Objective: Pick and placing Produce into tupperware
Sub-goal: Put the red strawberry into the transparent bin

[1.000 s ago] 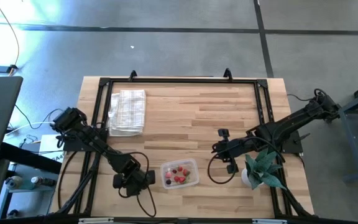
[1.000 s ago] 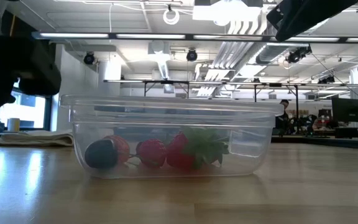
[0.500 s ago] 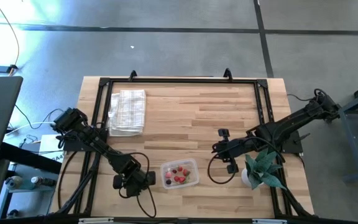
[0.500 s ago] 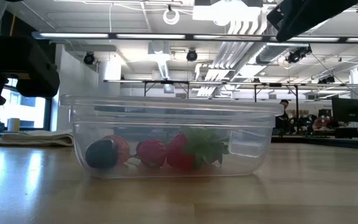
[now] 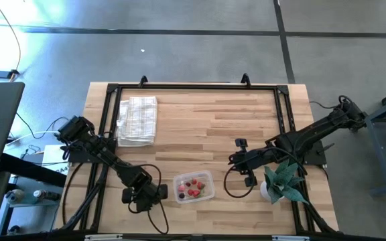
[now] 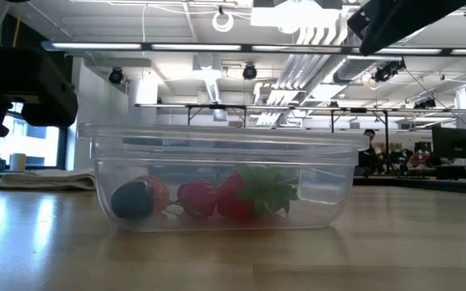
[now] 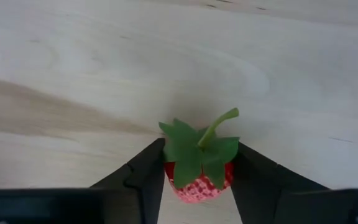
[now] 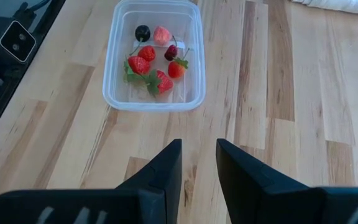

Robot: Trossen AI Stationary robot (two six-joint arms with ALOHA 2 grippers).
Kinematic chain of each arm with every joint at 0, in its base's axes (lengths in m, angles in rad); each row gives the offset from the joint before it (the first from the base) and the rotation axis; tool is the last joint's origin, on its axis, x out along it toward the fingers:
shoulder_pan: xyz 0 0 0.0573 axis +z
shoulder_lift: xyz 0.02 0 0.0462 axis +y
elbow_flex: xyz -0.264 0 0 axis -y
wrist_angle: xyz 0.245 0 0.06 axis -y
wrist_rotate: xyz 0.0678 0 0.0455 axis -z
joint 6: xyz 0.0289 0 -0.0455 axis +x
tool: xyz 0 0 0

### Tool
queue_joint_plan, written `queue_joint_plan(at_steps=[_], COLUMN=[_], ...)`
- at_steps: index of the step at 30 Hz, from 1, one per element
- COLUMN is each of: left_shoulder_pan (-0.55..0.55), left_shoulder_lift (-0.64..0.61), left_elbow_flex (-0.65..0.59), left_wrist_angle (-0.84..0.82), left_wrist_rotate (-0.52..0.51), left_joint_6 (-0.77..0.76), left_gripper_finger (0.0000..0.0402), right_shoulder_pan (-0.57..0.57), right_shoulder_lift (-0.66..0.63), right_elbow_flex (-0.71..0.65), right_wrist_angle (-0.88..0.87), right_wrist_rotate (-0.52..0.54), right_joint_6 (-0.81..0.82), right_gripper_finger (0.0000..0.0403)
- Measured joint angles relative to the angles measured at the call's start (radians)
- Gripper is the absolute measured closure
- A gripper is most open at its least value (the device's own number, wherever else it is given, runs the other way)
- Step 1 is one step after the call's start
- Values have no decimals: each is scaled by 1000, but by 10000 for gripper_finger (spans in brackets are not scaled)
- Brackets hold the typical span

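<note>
The clear tupperware [image 5: 194, 187] [image 6: 217, 178] [image 8: 154, 56] stands near the table's front edge and holds several red berries, some with green tops, and dark ones [image 8: 143, 32]. Just left of it, my left gripper [image 5: 155, 192] [image 7: 199, 169] is shut on a red strawberry [image 7: 201, 180] with a green leafy top and stem. My right gripper [image 5: 237, 159] [image 8: 199, 155] hangs above the table to the right of the tupperware, its fingers a little apart with nothing between them. My left gripper pinches the strawberry between its two fingers, one on each red side [image 7: 174, 180], just under the leaves. The fingers come steeply from above. The green top and stem [image 7: 219, 121] point away from the fingers; whether the strawberry rests on the wood is hidden.
A white checked folded cloth [image 5: 137, 120] lies at the far left of the table. A teal spiky potted plant [image 5: 283, 179] stands at the right front, beside my right arm. A black frame [image 5: 193, 87] runs along the table's far and side edges.
In the low view the dark outline of my left gripper at the picture's left edge has shifted a little. The tupperware, its berries and my right gripper have kept still.
</note>
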State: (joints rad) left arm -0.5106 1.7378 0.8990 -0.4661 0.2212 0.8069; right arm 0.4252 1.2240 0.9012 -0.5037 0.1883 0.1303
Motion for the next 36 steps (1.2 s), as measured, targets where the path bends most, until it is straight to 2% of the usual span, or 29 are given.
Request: queue_joint_plan(at_steps=[5,11,21,25,31,36], left_shoulder_pan=[0,0,6,48,168,261], left_shoulder_lift=[3,3,3,2,1,9], left_elbow_flex=[36,125,384,491,605,612], left_wrist_angle=[-46,-121,-371,-371,-334,-246], left_wrist_rotate=[-12,-56,-213,-233,-240,-149], left_joint_6=[-1,0,114,131,161,147], left_gripper_finger=[272,255,269,262,256,267], right_shoulder_pan=[0,0,0,0,0,0], right_shoulder_lift=[0,0,0,0,0,0], right_elbow_flex=[0,0,0,0,0,0], right_wrist_angle=[0,0,0,0,0,0], right_wrist_rotate=[0,0,0,0,0,0], right_joint_6=[0,0,0,0,0,0], right_gripper_finger=[313,313,313,313,313,313])
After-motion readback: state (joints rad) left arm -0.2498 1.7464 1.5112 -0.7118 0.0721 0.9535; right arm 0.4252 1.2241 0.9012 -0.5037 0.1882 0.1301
